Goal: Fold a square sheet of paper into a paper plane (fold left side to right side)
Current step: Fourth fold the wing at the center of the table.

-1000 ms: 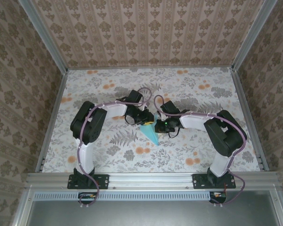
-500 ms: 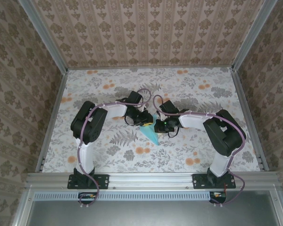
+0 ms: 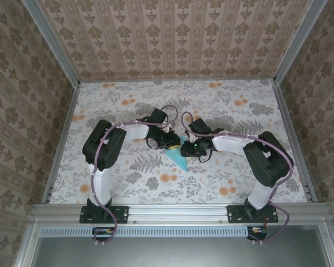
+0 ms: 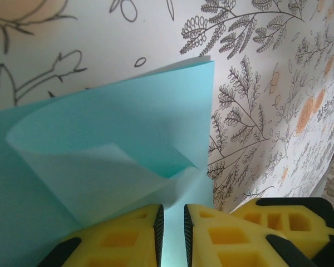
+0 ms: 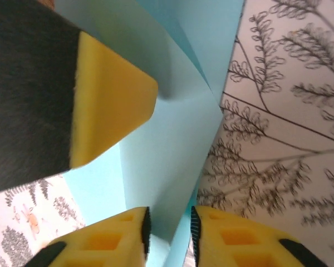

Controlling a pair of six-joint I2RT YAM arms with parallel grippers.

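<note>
Fingers of the left gripper [image 4: 171,214] stand slightly apart by a raised flap of the light-blue paper [image 4: 106,117]. They are close to it where it curls over the layer beneath, probably so the left side can be carried across to the right. The paper lies at the middle of the floral surface [image 3: 117,105], its point aimed at the near edge. The right gripper [image 5: 168,219] straddles the paper's edge with a narrow gap; I cannot tell whether its fingers pinch it or stand free. Both wrists crowd one spot, and a left finger [image 5: 108,105] hangs over the sheet, leaving little room for folding.
</note>
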